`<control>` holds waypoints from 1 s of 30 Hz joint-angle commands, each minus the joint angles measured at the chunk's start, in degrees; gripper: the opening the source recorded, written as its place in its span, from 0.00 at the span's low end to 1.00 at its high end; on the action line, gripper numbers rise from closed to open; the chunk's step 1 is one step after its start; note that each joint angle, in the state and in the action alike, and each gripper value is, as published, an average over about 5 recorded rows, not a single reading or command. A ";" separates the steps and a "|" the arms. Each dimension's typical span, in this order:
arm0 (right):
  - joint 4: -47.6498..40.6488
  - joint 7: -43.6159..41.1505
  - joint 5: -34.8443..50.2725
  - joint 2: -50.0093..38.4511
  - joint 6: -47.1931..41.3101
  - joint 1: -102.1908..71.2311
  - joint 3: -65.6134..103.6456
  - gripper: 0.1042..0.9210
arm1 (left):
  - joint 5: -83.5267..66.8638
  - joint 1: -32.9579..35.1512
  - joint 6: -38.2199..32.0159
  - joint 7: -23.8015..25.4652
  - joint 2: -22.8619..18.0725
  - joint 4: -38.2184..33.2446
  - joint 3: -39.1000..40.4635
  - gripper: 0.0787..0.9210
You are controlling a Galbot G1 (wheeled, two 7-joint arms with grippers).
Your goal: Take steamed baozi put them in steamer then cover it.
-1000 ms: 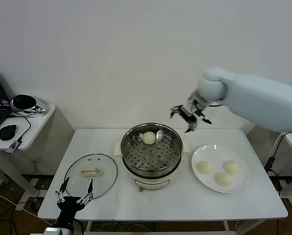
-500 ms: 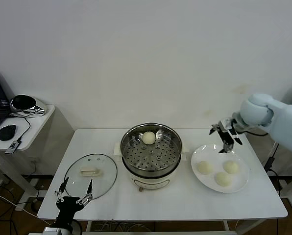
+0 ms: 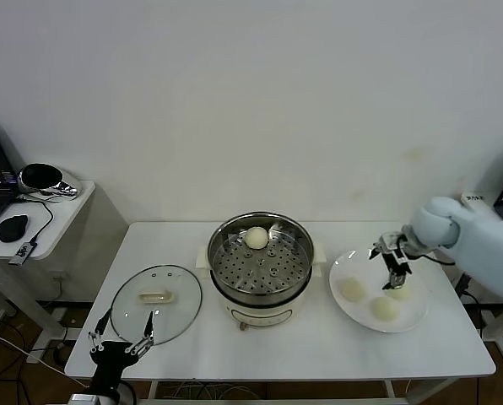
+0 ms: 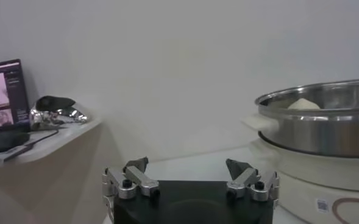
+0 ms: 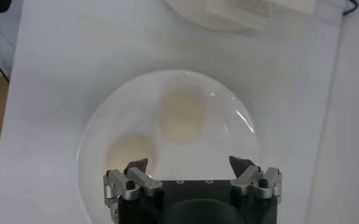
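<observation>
Your steamer [image 3: 260,260] sits mid-worktop [image 3: 302,337] on its cream pot base, uncovered, with one steamed baozi [image 3: 256,237] at the far side of the perforated basket. To the steamer's right is the white plate [image 3: 350,308] with three more baozi [image 3: 353,289]; your right gripper [image 3: 394,263] hangs just above the plate's far part, over the baozi farthest from the steamer, jaws spread wide and holding nothing. The right wrist view shows two plate baozi [image 5: 182,114] ahead of the spread fingers [image 5: 136,166], not touched. The cover [image 3: 157,302], clear glass with cream handle, lies flat on the worktop to the steamer's left. Your left gripper [image 3: 116,340] waits at the worktop's near edge, just beside the cover, also wide open and empty.
</observation>
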 commanded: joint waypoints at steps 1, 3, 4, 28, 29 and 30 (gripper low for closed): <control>-7.45 0.51 -1.78 7.44 0.76 -6.25 3.93 0.88 | -0.03 0.26 -0.03 -0.02 -0.03 0.01 -0.41 0.88; -8.91 0.53 -2.34 8.43 0.80 -6.98 4.57 0.88 | -0.05 0.30 -0.04 -0.02 -0.11 -0.05 -0.49 0.88; -9.65 0.51 -2.69 8.85 0.87 -7.30 4.89 0.88 | -0.05 0.31 -0.04 -0.01 -0.15 -0.08 -0.51 0.88; -18.06 1.37 -6.47 13.29 2.93 -9.20 7.58 0.80 | 0.02 -0.05 -0.12 0.08 -0.31 0.32 -0.41 0.88; -18.08 1.46 -6.49 13.34 2.97 -9.18 7.65 0.79 | 0.01 -0.03 -0.13 0.07 -0.32 0.30 -0.43 0.88; -18.08 1.50 -6.52 13.37 2.97 -9.16 7.70 0.77 | 0.01 -0.02 -0.14 0.07 -0.33 0.28 -0.45 0.88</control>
